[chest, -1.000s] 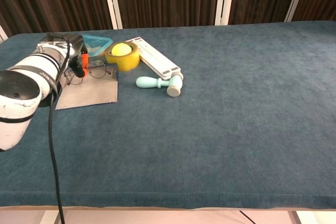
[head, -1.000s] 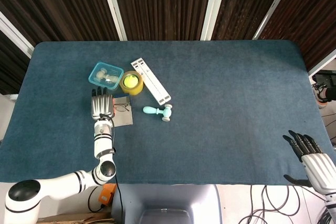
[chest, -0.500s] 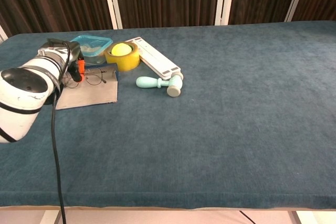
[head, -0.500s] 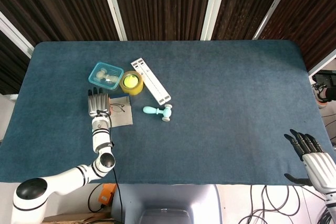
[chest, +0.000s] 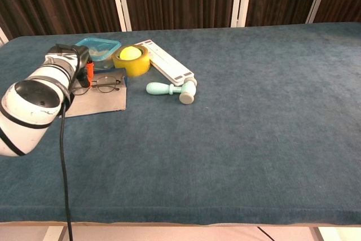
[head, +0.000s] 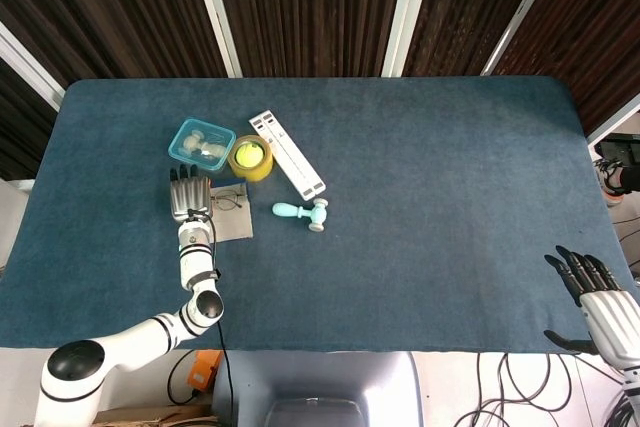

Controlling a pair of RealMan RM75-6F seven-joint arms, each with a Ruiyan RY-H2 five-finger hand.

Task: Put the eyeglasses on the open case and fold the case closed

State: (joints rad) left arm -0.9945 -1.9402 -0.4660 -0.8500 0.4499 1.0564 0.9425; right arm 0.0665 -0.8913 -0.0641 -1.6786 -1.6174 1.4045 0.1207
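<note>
Thin-framed eyeglasses (head: pixel 229 201) (chest: pixel 105 86) lie on the flat grey open case (head: pixel 236 222) (chest: pixel 97 103) at the table's left. My left hand (head: pixel 188 197) lies flat on the case's left part, right beside the glasses, fingers spread and pointing away, nothing gripped. In the chest view my white left forearm (chest: pixel 34 103) hides most of that hand and the case's left edge. My right hand (head: pixel 598 299) hovers off the table's near right corner, fingers spread and empty.
Just behind the case stand a teal lidded container (head: pixel 201 142) (chest: pixel 98 46) and a yellow tape roll (head: pixel 250 158) (chest: pixel 131 60). A white slotted strip (head: pixel 288 154) and a teal handled tool (head: pixel 302 213) (chest: pixel 172 90) lie to the right.
My left hand slid slightly left off the glasses, but they still show only in part on the case. My right hand barely moved.
</note>
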